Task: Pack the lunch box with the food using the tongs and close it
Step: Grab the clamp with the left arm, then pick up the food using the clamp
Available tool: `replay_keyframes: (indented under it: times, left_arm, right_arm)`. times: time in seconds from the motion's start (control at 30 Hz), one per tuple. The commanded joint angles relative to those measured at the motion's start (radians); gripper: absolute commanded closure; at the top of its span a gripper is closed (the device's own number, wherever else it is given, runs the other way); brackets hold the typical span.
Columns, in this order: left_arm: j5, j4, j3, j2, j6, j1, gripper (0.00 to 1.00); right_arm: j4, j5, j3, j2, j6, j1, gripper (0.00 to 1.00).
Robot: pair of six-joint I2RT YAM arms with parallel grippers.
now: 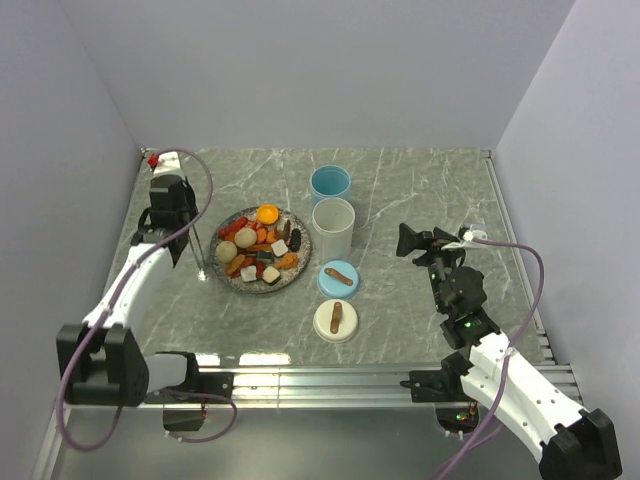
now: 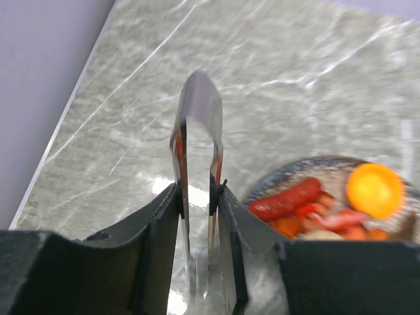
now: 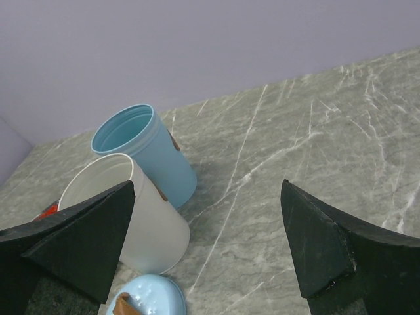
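Pinching the tongs (image 2: 197, 111) just left of the plate (image 2: 289, 174), the half-closed left gripper (image 2: 197, 193) may let them twist loose if its hold is off-centre. Right of the plate, the right gripper (image 3: 207, 243) gapes wide and empty.

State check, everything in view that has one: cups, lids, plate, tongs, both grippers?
blue cup, upright, lid off
white cup, upright, lid off
blue lid, off, handle up
white lid, off, handle up
plate, loaded with food
tongs, clamped
left gripper, jaws shut on tongs
right gripper, jaws open, empty
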Motion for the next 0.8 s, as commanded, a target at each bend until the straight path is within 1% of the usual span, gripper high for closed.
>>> replay_keyframes:
  times: [0.0, 0.07, 0.1, 0.17, 0.27, 0.4, 0.57, 0.67, 0.77]
  left_arm:
    - [-0.033, 0.051, -0.031, -0.140, -0.034, -0.050, 0.66]
    - [-0.059, 0.054, -0.053, -0.186, -0.036, -0.079, 0.67]
    - [-0.078, 0.058, -0.059, -0.209, -0.037, -0.115, 0.67]
    - [-0.127, 0.066, -0.073, -0.275, -0.030, -0.154, 0.67]
    - [-0.194, 0.095, -0.094, -0.358, -0.014, -0.255, 0.67]
    - [-0.233, 0.158, -0.139, -0.446, 0.001, -0.350, 0.68]
    - [-0.306, 0.296, -0.186, -0.458, 0.053, -0.494, 0.68]
    - [-0.346, 0.362, -0.194, -0.418, 0.098, -0.545, 0.68]
    - [-0.365, 0.421, -0.202, -0.382, 0.116, -0.562, 0.68]
  right_arm:
    - [0.037, -0.005, -0.003, -0.019, 0.001, -0.006, 0.02]
    - [0.040, -0.004, -0.006, -0.026, 0.001, -0.008, 0.01]
    - [0.038, -0.005, -0.008, -0.029, 0.002, -0.006, 0.02]
    - [0.040, -0.007, -0.011, -0.033, 0.001, -0.006, 0.02]
    - [0.043, -0.008, -0.014, -0.036, 0.001, -0.008, 0.02]
    - [0.044, -0.013, -0.014, -0.035, -0.001, -0.006, 0.02]
    - [0.047, -0.018, -0.017, -0.039, 0.001, -0.008, 0.02]
    - [0.046, -0.022, -0.020, -0.041, 0.001, -0.008, 0.02]
    - [0.047, -0.031, -0.020, -0.039, 0.002, -0.008, 0.02]
